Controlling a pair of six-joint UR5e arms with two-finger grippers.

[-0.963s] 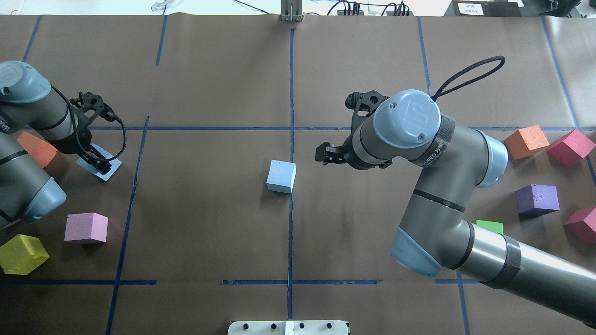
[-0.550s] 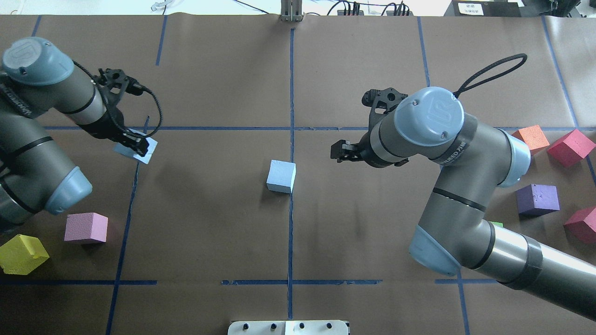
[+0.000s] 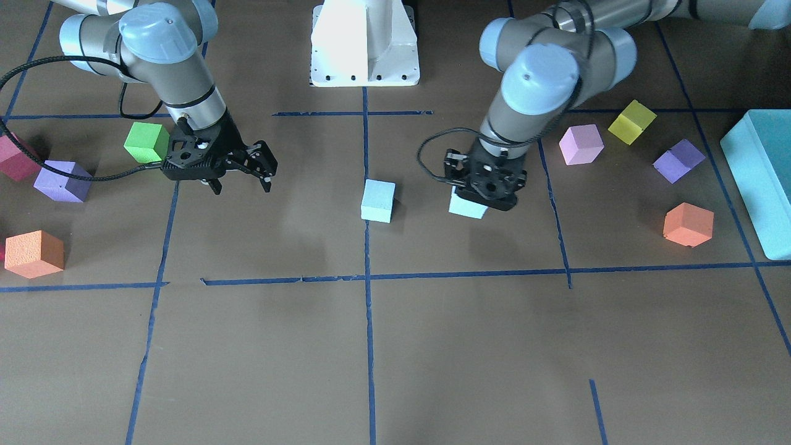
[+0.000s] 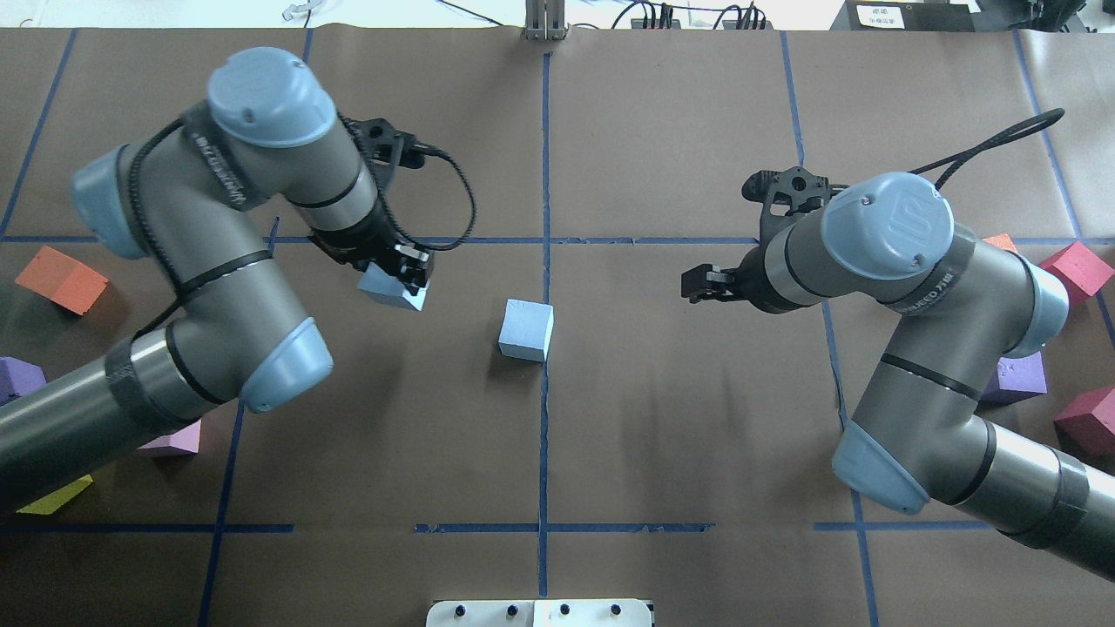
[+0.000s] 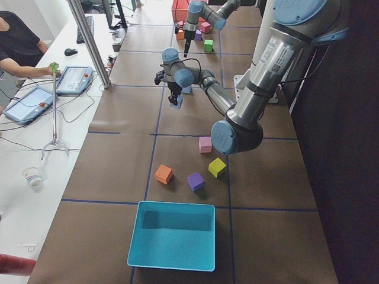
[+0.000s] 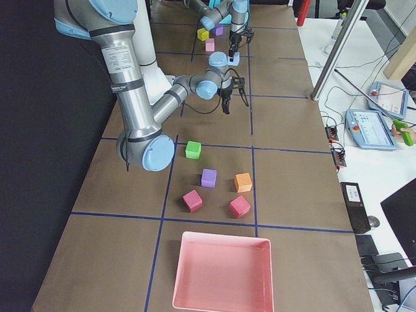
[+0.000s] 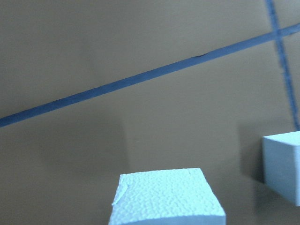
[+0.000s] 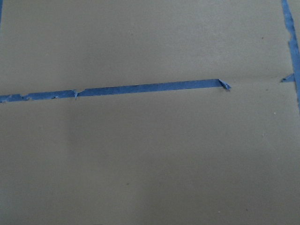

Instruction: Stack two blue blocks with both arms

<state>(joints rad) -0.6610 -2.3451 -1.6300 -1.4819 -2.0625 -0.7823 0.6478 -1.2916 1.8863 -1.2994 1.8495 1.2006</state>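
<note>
One blue block point(image 4: 526, 330) rests on the brown paper at the centre line; it also shows in the front view point(image 3: 377, 200) and at the right edge of the left wrist view point(image 7: 283, 164). My left gripper point(image 4: 406, 277) is shut on the second blue block point(image 4: 390, 289), held tilted a little above the paper, to the left of the resting block. The held block shows in the front view point(image 3: 468, 207) and the left wrist view point(image 7: 166, 197). My right gripper point(image 4: 707, 286) is open and empty, well right of the resting block; its spread fingers show in the front view point(image 3: 242, 178).
Near the left arm lie a pink cube point(image 3: 581, 144), a yellow cube point(image 3: 631, 122), a purple cube point(image 3: 678, 160), an orange cube point(image 3: 688, 224) and a turquoise box point(image 3: 757, 179). A green cube point(image 3: 146, 142), a purple cube point(image 3: 62, 181) and an orange cube point(image 3: 34, 253) lie near the right arm.
My left arm has carried its blue block from the far left toward the centre block. My right arm has drawn back to the right, away from the centre block, still open.
</note>
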